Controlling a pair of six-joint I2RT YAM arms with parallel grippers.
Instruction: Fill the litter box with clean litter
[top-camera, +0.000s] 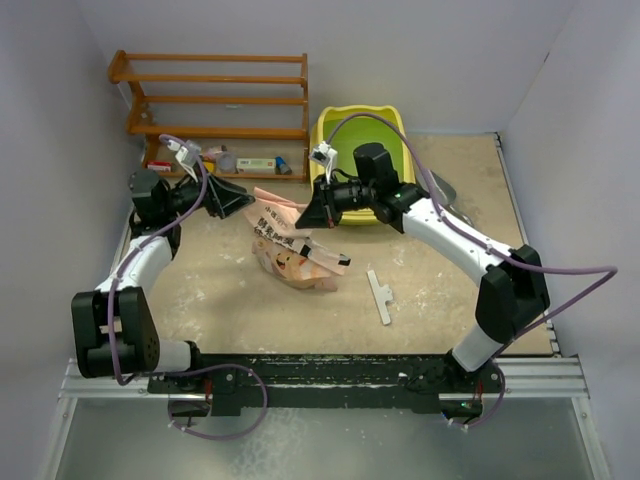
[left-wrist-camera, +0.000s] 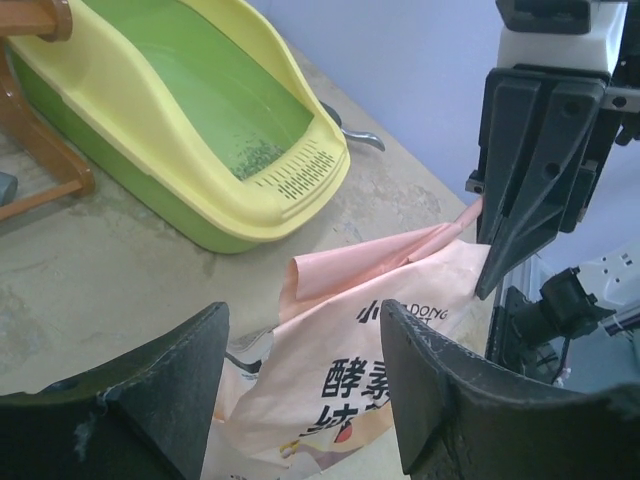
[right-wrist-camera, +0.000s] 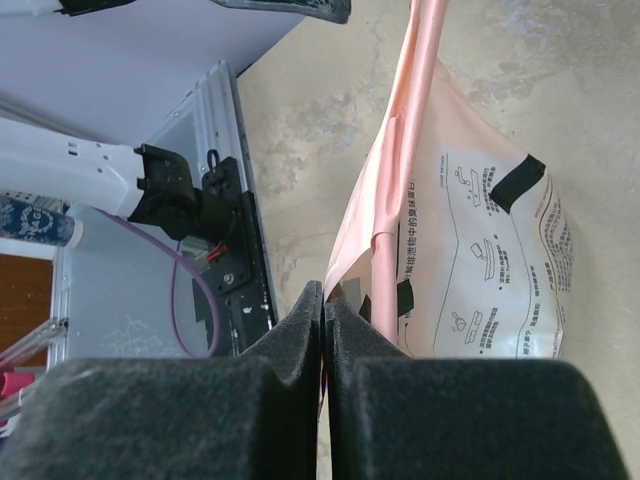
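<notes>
The yellow litter box (top-camera: 338, 128) with its green basin stands at the back of the table, behind my right arm. In the left wrist view the litter box (left-wrist-camera: 170, 100) holds only a thin patch of granules (left-wrist-camera: 255, 152) by the slotted lip; I cannot tell whether that is the clean litter. A crinkled pink printed bag (top-camera: 290, 248) lies mid-table. My right gripper (top-camera: 306, 214) is shut on the bag's upper edge (right-wrist-camera: 400, 170), its fingers (left-wrist-camera: 505, 210) pointing nearly level to the left. My left gripper (left-wrist-camera: 305, 385) hangs open just left of the bag, holding nothing.
A wooden shelf rack (top-camera: 215, 100) with small items stands at the back left, and its leg (left-wrist-camera: 40, 140) is beside the box. A grey scoop (top-camera: 441, 187) lies right of the box. A white strip (top-camera: 380, 297) lies on the dusty table. Grey walls close three sides.
</notes>
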